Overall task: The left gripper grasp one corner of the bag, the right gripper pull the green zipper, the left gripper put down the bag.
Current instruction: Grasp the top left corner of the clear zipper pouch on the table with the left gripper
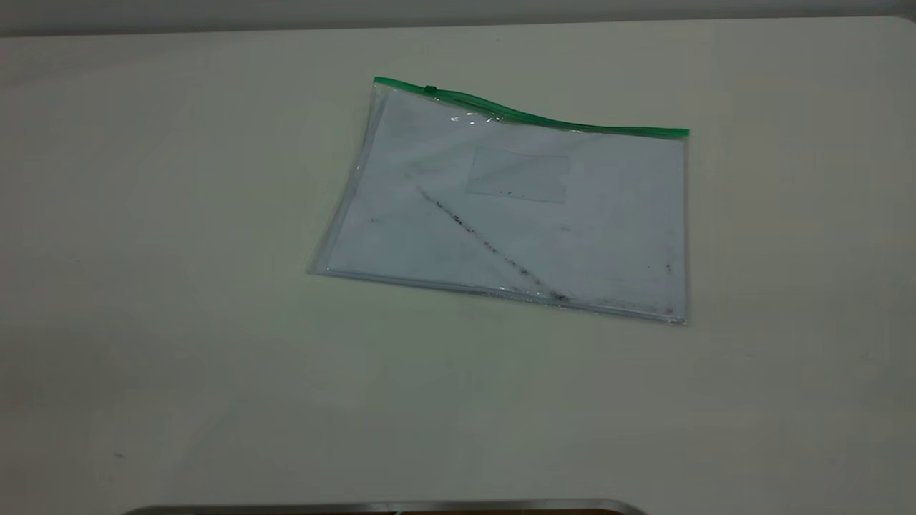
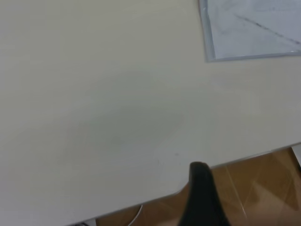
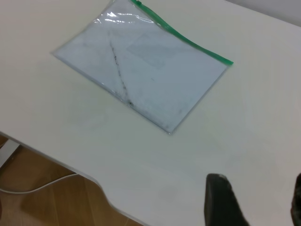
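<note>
The bag (image 1: 515, 214) lies flat on the counter (image 1: 179, 322), its green zipper (image 1: 529, 114) untouched and nothing yet grasped, while the right tool (image 3: 256, 197) waits well apart with fingers spread, and the left tool (image 2: 202, 197) hangs near the counter edge, grip wide open.

Table (image 1: 179, 286): pale cream, matte top with a rounded front edge; wooden floor (image 3: 42, 197) visible beyond that edge in both wrist views.

Lying directly on it: one bag (image 1: 572, 243), flat, clear plastic with a white sheet inside, set toward the far middle of the top and slightly skewed to the table edges. Green zipper (image 1: 529, 114) along the far long edge, bulging upward a little near its slider tab (image 1: 430, 89), which sits close to the left end. Dark diagonal streak (image 1: 486, 243) crosses the face; a small rectangular pocket (image 1: 519, 174) lies below the zipper.
</note>
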`<action>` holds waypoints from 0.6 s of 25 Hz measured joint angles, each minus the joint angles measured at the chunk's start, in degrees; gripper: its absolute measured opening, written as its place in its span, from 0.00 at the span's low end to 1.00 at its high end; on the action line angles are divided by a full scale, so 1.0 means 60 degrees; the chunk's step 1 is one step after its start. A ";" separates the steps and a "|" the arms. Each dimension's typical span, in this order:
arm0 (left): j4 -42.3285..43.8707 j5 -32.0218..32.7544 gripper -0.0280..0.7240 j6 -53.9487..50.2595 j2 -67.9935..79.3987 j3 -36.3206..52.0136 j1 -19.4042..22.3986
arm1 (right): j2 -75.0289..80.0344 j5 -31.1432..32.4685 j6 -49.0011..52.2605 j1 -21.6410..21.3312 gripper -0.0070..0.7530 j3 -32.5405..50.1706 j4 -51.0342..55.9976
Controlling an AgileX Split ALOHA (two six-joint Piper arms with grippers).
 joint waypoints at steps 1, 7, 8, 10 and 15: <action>0.0000 -0.0068 0.82 0.0000 0.0000 0.0000 0.0000 | 0.0000 0.0000 0.0000 0.0000 0.53 0.0000 0.0000; 0.0000 -0.0453 0.82 0.0008 0.0000 0.0000 0.0000 | 0.0000 0.0000 0.0000 0.0000 0.53 0.0000 0.0000; 0.0000 -0.0396 0.82 0.0008 0.0000 0.0000 0.0000 | 0.0000 0.0000 0.0000 0.0000 0.53 0.0000 0.0000; 0.0000 -0.0035 0.82 0.0008 0.0000 0.0000 0.0000 | 0.0000 0.0000 0.0000 0.0000 0.53 0.0000 0.0000; 0.0020 0.0084 0.82 0.0039 0.0000 0.0012 0.0000 | 0.0000 0.0000 0.0000 0.0000 0.53 0.0000 0.0000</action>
